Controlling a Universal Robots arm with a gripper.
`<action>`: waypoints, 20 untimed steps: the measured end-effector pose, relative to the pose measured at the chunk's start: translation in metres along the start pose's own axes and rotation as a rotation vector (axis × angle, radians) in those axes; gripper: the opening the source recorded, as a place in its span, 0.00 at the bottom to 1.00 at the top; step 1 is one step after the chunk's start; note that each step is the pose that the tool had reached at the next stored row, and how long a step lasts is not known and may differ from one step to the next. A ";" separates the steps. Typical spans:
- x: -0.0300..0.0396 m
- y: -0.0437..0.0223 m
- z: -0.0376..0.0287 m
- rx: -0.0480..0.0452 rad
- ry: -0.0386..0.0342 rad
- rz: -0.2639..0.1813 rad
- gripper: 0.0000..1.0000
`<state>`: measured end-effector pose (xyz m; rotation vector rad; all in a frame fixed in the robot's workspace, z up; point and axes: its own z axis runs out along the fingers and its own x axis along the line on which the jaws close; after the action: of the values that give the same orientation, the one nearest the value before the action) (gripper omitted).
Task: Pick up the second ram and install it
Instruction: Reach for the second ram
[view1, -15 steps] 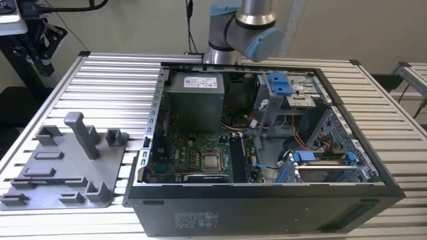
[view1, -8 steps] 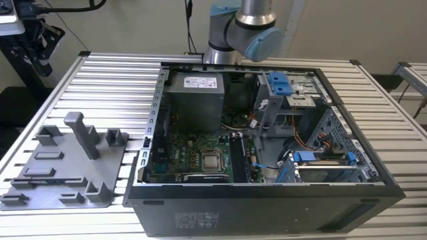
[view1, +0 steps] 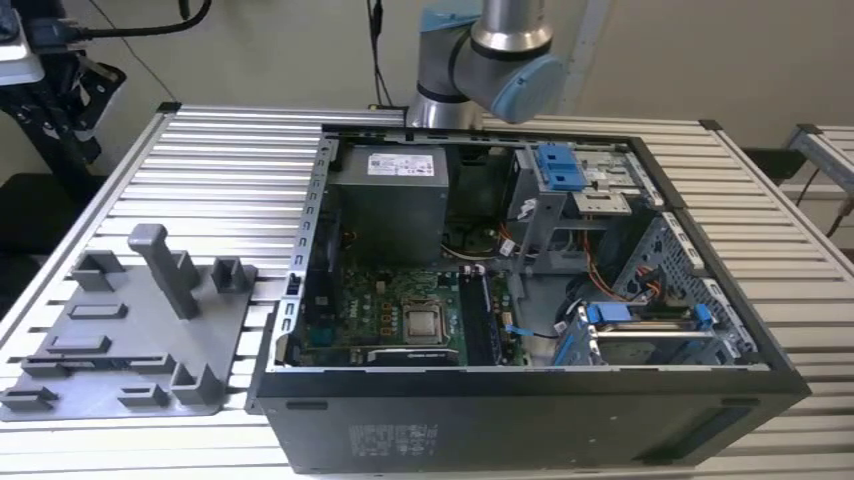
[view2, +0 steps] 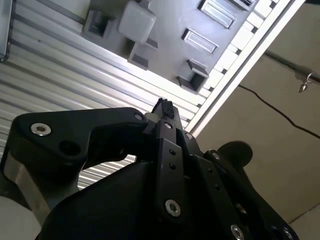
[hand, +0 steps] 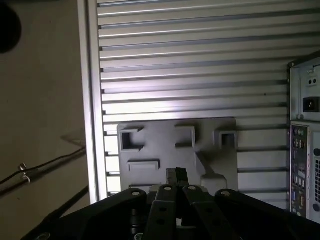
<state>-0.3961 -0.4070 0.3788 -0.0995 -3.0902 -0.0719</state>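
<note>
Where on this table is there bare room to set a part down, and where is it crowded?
Bare slats lie beyond the grey fixture tray, between it, the computer case and the far edge of the table. A narrower strip runs along the case on the exterior view's right. Inside the case is crowded.

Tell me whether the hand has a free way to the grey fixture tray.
Probably yes. In the first wrist view the hand points at the grey fixture tray with only open air between them, and the computer case stands off to one side. The fingers look shut and empty.
</note>
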 end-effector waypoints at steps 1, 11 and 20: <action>-0.0002 -0.0021 0.0004 0.0001 0.0001 0.000 0.11; 0.0026 -0.0255 0.0020 0.0001 0.0001 0.000 0.11; 0.0042 -0.0389 0.0043 0.0011 0.0006 -0.013 0.11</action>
<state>-0.4031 -0.4453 0.3730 -0.0788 -3.0905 -0.0708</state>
